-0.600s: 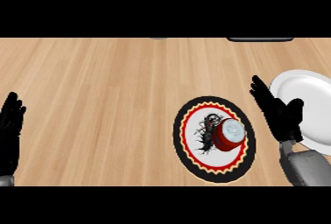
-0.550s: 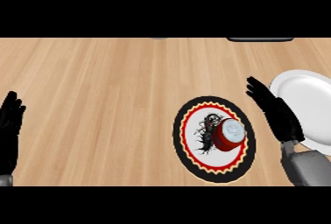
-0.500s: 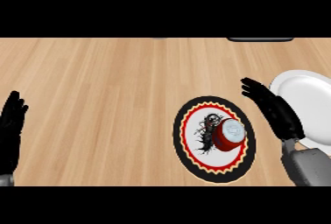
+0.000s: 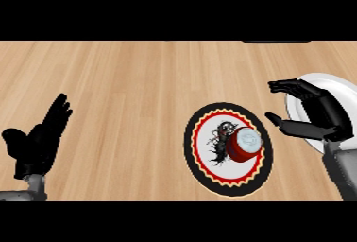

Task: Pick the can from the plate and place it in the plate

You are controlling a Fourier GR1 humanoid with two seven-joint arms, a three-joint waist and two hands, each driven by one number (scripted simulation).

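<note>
The can (image 4: 244,143) stands upright on the patterned plate (image 4: 202,149), just left of the right robot hand (image 4: 317,116), which is wide open, holding nothing. The white plate (image 4: 335,85) lies behind that hand. The left robot hand (image 4: 38,139) rests open, well apart.

Red can (image 4: 243,144) on patterned plate (image 4: 206,165), white plate (image 4: 336,87) right

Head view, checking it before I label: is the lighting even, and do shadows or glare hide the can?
Head view: light is flat and even across the counter, no glare. The red can with its pale top shows clearly on the patterned plate, unshadowed. The right hand overlaps part of the white plate. The left hand rests open at the left edge.
</note>
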